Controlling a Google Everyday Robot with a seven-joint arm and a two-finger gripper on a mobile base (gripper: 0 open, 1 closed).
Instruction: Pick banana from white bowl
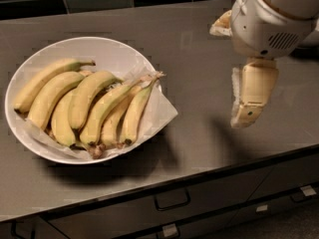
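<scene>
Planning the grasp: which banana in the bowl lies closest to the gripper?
The rightmost banana, at the right edge of the white bowl; the gripper hangs above the counter further right.

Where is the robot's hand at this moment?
In the camera view, the hand hangs at the right, above the grey countertop, apart from the white bowl of bananas on the left.
</scene>
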